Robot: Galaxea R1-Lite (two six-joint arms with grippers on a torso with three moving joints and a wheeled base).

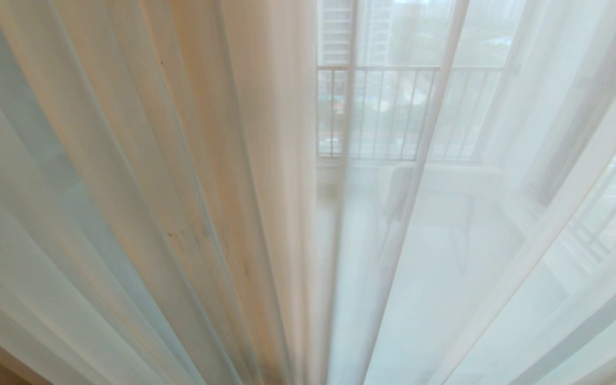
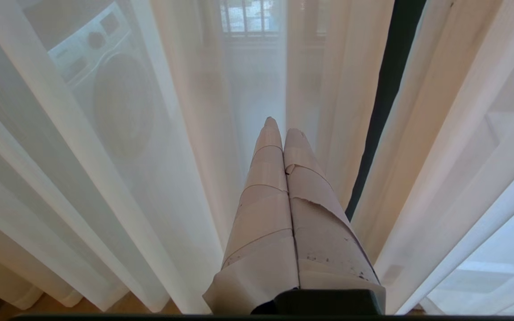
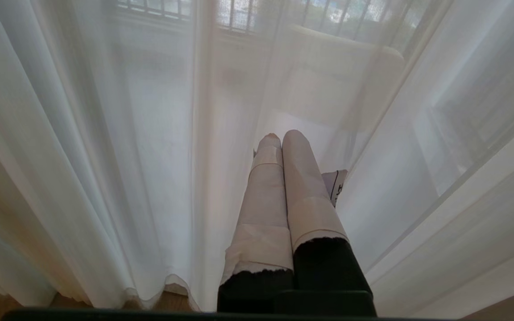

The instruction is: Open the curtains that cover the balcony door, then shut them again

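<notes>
The sheer white curtains [image 1: 190, 203] hang in long folds drawn across the whole head view, and neither gripper shows there. In the left wrist view my left gripper [image 2: 282, 127] is shut, its tape-wrapped fingers pressed together with nothing between them, pointing at the curtains [image 2: 185, 133]. A dark strip of the balcony door frame [image 2: 388, 98] shows between two folds just beside it. My right gripper [image 3: 281, 137] is also shut and empty, close in front of the curtains [image 3: 150, 133]. Whether either tip touches the fabric I cannot tell.
Through the fabric I see a balcony railing [image 1: 383, 112] and a washing machine [image 2: 105, 84]. A small white label [image 3: 338, 185] hangs beside the right fingers. Wooden floor [image 3: 170, 302] shows under the curtain hem.
</notes>
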